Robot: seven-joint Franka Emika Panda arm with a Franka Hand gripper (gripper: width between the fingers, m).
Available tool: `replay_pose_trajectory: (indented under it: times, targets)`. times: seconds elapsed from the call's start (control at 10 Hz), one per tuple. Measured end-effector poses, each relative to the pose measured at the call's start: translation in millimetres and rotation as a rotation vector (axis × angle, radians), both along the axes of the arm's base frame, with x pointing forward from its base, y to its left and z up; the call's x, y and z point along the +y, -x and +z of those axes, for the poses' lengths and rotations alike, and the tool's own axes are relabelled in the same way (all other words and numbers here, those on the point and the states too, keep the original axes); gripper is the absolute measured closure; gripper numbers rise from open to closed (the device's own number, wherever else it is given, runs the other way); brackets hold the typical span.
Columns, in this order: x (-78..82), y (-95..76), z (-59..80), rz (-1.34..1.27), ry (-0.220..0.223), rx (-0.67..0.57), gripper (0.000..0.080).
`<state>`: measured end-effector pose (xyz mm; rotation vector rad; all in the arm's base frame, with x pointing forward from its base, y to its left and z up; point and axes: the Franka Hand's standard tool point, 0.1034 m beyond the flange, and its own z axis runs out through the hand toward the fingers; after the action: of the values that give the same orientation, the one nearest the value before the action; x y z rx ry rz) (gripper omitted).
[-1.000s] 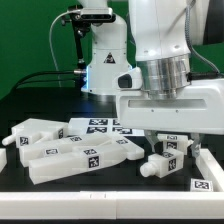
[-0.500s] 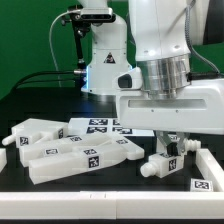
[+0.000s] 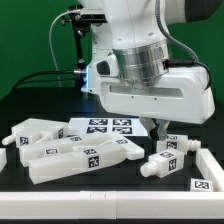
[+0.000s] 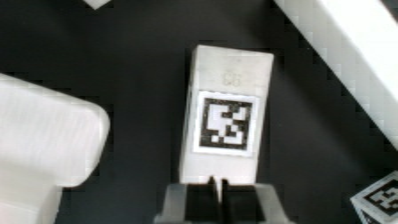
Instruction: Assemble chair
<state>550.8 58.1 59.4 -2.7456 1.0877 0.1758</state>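
The gripper (image 4: 214, 192) is pressing its two fingers tight together and pinching nothing. It is hanging near a small white chair bar (image 4: 228, 100) that is lying flat on the black table (image 4: 125, 40), maybe so it can push the bar like one stick.

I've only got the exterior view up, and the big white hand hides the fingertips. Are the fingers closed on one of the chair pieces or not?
Observer: No. In the wrist view the gripper is shut, its fingers pressed together with nothing between them.
Operator: So what is in front of it?
Observer: A white bar bearing a square tag lies on the black table just beyond the fingertips, not between them.
Operator: Any other part close by?
Observer: A rounded white piece lies beside that bar, apart from it, with bare table between the two.
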Motion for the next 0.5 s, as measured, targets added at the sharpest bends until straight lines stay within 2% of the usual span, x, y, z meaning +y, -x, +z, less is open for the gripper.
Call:
replay_pose_trajectory:
  times: [0.1, 0.2, 0.3, 0.4, 0.5]
  targets:
    - [-0.2, 0.1, -0.3, 0.000, 0.000, 0.000, 0.0782]
    - [-1.0, 2.7, -4.0, -0.025, -0.002, 0.028, 0.0604]
    - [-3.2, 3.3, -14.0, -0.076, -0.003, 0.080, 0.0409]
    - [-3.1, -0.4, -22.4, -0.127, 0.000, 0.105, 0.0409]
    - [0.5, -2.3, -28.6, -0.176, 0.006, 0.121, 0.0221]
